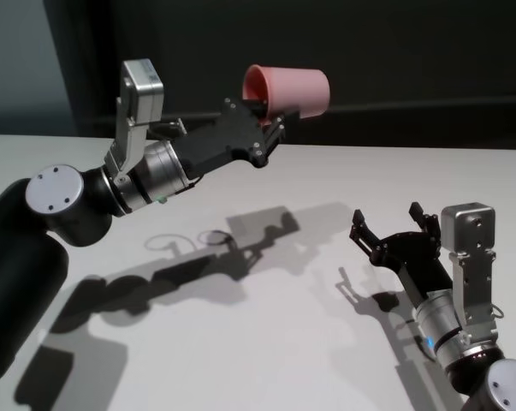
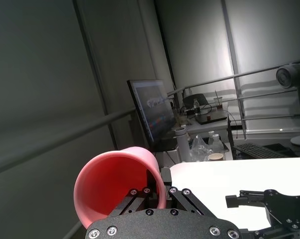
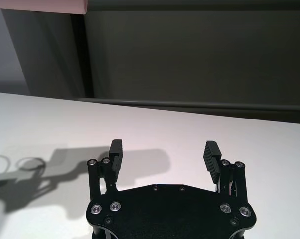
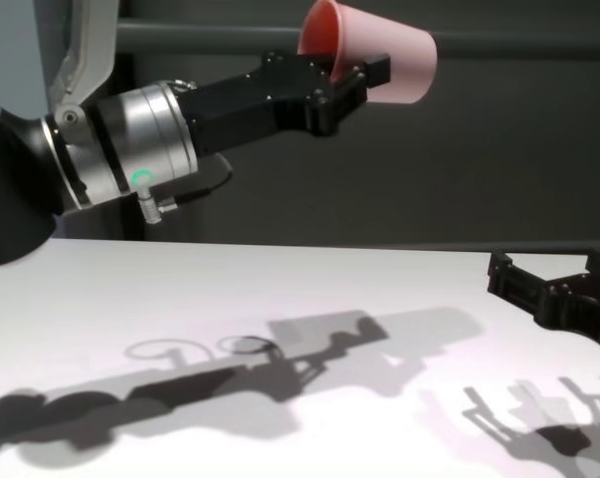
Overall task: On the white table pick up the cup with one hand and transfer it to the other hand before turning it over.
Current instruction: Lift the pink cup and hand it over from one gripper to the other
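The pink cup (image 1: 292, 88) hangs high above the white table (image 1: 240, 342), lying on its side with its flat base pointing toward the right arm. My left gripper (image 1: 270, 120) is shut on its rim, one finger inside the mouth and one outside, as the left wrist view shows at the cup (image 2: 110, 184). The chest view has the cup (image 4: 384, 60) well above the tabletop. My right gripper (image 1: 390, 221) stands open and holds nothing, low over the table at the right, below and to the right of the cup. Its fingers (image 3: 116, 149) are wide apart.
A dark wall runs behind the table's far edge (image 1: 394, 147). Past the table the left wrist view shows a monitor (image 2: 152, 114), a desk with bottles and a keyboard (image 2: 254, 148), and a fan (image 2: 291, 77). Arm shadows fall across the tabletop (image 4: 309, 368).
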`<state>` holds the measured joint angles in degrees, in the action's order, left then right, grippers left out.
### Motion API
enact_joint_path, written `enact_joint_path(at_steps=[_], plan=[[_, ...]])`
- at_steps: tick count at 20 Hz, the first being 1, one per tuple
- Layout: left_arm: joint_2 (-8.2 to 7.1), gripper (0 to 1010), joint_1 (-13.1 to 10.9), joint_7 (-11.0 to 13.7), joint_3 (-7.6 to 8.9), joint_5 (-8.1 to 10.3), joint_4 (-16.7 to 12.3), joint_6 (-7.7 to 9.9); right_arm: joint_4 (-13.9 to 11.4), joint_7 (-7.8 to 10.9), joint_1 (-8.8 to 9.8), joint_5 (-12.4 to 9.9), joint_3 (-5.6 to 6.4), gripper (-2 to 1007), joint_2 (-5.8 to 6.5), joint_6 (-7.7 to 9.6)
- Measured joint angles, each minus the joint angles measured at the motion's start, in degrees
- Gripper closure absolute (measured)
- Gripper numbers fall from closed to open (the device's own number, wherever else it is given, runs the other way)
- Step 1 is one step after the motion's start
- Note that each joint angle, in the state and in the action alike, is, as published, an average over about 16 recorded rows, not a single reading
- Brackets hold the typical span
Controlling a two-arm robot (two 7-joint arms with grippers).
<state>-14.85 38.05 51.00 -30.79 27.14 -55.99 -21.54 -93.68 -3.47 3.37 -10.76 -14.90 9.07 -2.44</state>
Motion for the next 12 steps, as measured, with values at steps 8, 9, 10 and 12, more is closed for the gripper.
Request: enact_joint_path(at_steps=[8,9,10,12], plan=[[2.94,954,3.1,4.5,-0.56,3.8,4.3,0.47,0.0,0.0,0.0,0.0,0.0,3,0.0,0.0],[3.3,954,3.5,5.0,-0.66,4.14,4.7,0.49,0.0,0.0,0.0,0.0,0.0,3,0.0,0.0],[3.67,954,3.9,5.4,-0.78,4.42,5.2,0.48,0.0,0.0,0.0,0.0,0.0,3,0.0,0.0],[4.4,954,4.6,6.2,-1.05,4.94,6.2,0.46,0.0,0.0,0.0,0.0,0.0,3,0.0,0.0]])
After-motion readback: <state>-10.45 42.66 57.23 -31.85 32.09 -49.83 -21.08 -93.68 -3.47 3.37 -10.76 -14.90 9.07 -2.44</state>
